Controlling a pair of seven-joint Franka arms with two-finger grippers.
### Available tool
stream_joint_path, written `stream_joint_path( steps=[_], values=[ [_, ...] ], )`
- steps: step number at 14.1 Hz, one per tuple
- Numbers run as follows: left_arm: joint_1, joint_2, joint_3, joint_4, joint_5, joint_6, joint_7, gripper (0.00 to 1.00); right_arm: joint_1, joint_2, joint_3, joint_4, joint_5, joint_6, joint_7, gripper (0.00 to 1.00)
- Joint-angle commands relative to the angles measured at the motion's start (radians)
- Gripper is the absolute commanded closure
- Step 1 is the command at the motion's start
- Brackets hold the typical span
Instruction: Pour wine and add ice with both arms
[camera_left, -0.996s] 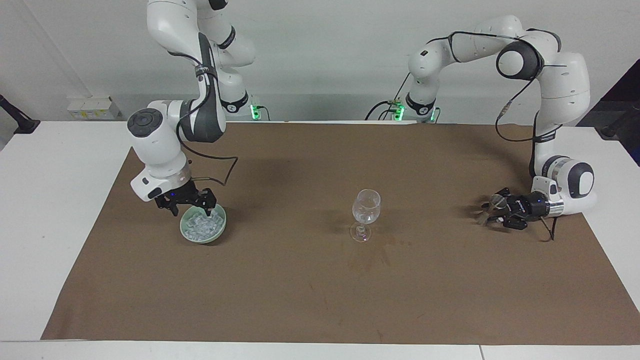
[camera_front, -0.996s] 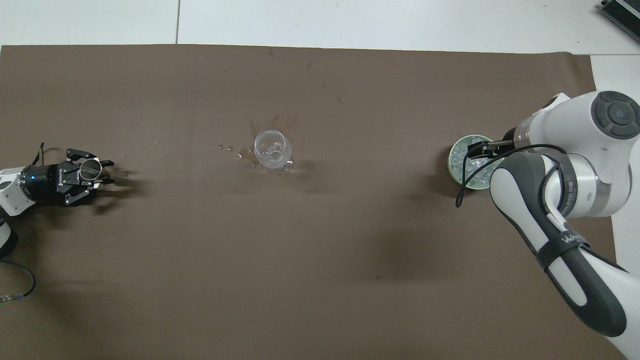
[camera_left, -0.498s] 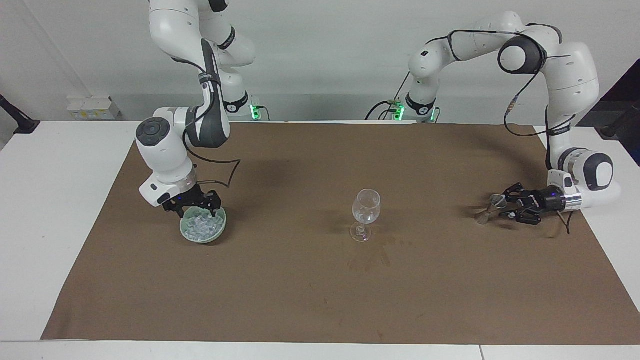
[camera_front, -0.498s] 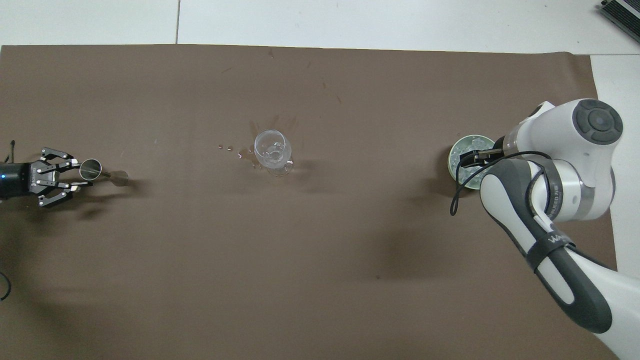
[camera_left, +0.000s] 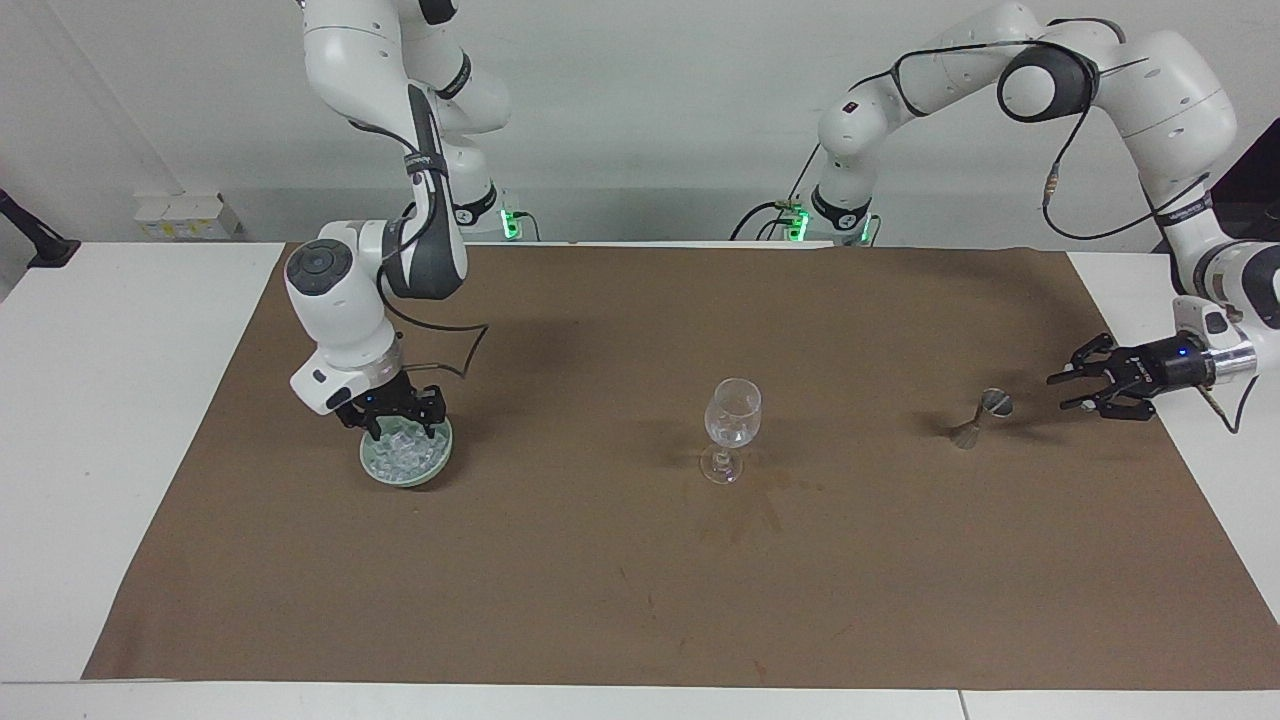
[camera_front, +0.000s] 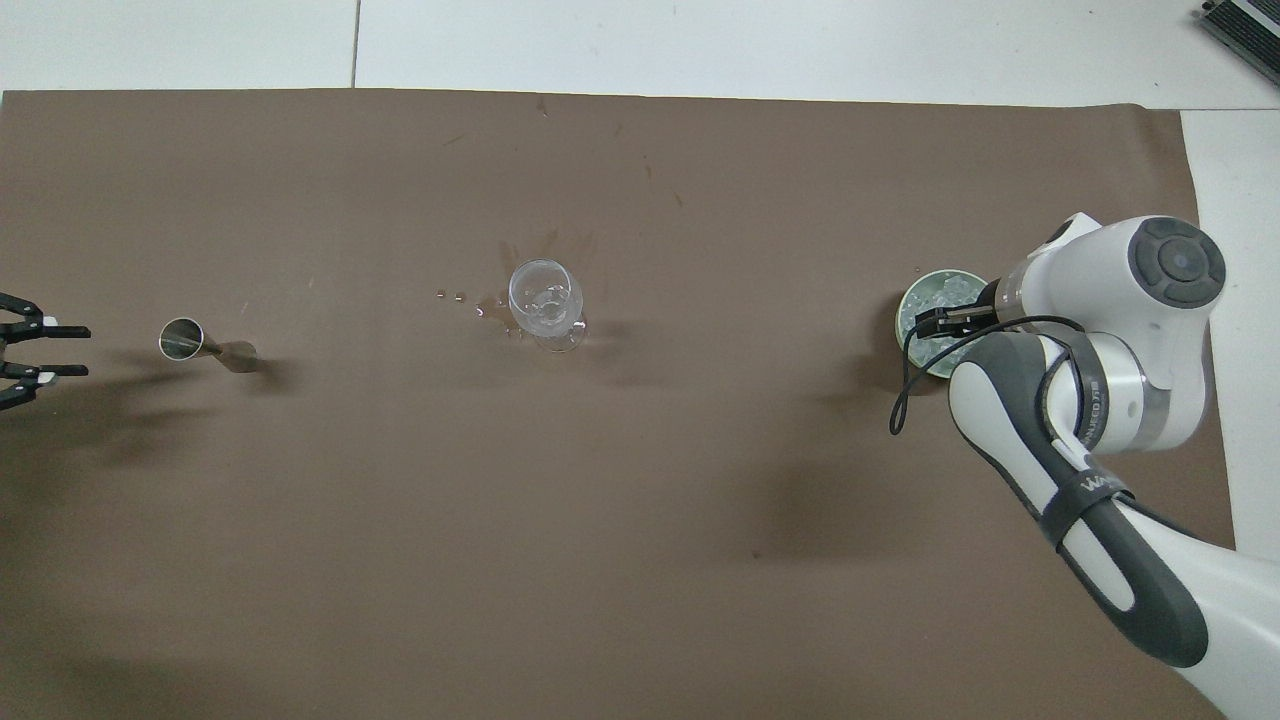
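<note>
Tool first: the right tool (camera_left: 392, 424) hangs low over a pale green bowl (camera_left: 372, 468), its tip down at the heap of ice (camera_left: 408, 452) that fills the bowl. It is wide apart, with no cube caught in it yet; whether it has started to close cannot be told. The bowl sits on the brown mat (camera_left: 640, 600) toward the right arm's end of the surface (camera_left: 100, 400).

A clear wine glass (camera_left: 733, 412) stands upright near the middle of the mat, well apart from the bowl, with a dark stain (camera_left: 750, 510) on the mat at its foot. Toward the left arm's end a small metal jigger (camera_left: 980, 418) stands alone. The left tool (camera_left: 1075, 385) is near it but clear of it, spread apart and empty, drawing back.

The likely step is picking up a cube. The cubes are small, glassy and probably wet, so a shallow or off-centre pinch could squirt one out onto the mat. Pressing too low could tip or push the light bowl. The carry to the glass is long, and a loose grip could drop the cube on the way. A low approach could knock the tall-stemmed glass over.
</note>
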Motion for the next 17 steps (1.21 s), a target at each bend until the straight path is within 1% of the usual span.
stream_joint_path(
  steps=[1,4,5,6,7,8,9,10,11,13,14,15,16,17],
  values=[
    [-0.058,-0.109,0.017,-0.007,0.081,-0.003,-0.107,0.57,-0.018,-0.001,0.004,-0.019,0.024,0.041,-0.043,0.18],
    [-0.124,-0.244,0.016,-0.01,0.179,0.031,-0.399,0.57,-0.023,0.004,0.004,-0.019,0.026,0.045,-0.047,0.18],
    [-0.167,-0.278,0.016,-0.007,0.213,0.048,-0.485,0.56,-0.023,0.004,0.004,-0.018,0.028,0.045,-0.047,0.22],
    [-0.205,-0.314,0.016,-0.013,0.236,0.059,-0.595,0.54,-0.023,0.004,0.004,-0.019,0.029,0.047,-0.045,0.25],
    [-0.248,-0.359,0.016,-0.023,0.253,0.097,-0.765,0.47,-0.025,0.004,0.004,-0.018,0.047,0.047,-0.043,0.25],
    [-0.289,-0.394,0.016,-0.03,0.282,0.135,-0.89,0.44,-0.025,0.007,0.002,-0.019,0.085,0.05,-0.045,0.25],
    [-0.323,-0.426,0.016,-0.057,0.308,0.177,-0.985,0.39,-0.025,0.01,0.002,-0.019,0.106,0.067,-0.047,0.25],
    [-0.355,-0.459,0.016,-0.085,0.328,0.223,-1.062,0.39,-0.025,0.012,0.002,-0.019,0.107,0.068,-0.047,0.25],
    [-0.391,-0.494,0.017,-0.114,0.375,0.253,-1.136,0.38,-0.025,0.013,0.001,-0.019,0.107,0.068,-0.048,0.26],
    [-0.438,-0.54,0.019,-0.123,0.458,0.266,-1.35,0.28,-0.029,0.019,-0.001,-0.019,0.107,0.07,-0.056,0.26],
    [-0.452,-0.557,0.017,-0.12,0.501,0.255,-1.473,0.25,-0.029,0.021,-0.001,-0.019,0.107,0.07,-0.065,0.27],
    [-0.465,-0.563,0.017,-0.116,0.523,0.242,-1.598,0.25,-0.031,0.021,-0.003,-0.018,0.107,0.071,-0.073,0.31],
    [-0.494,-0.572,0.016,-0.108,0.576,0.228,-1.724,0.25,-0.031,0.021,-0.003,-0.018,0.107,0.07,-0.073,0.37],
    [-0.52,-0.572,0.01,-0.09,0.649,0.211,-1.829,0.25,-0.029,0.021,-0.003,-0.016,0.107,0.07,-0.074,0.4]
  ],
)
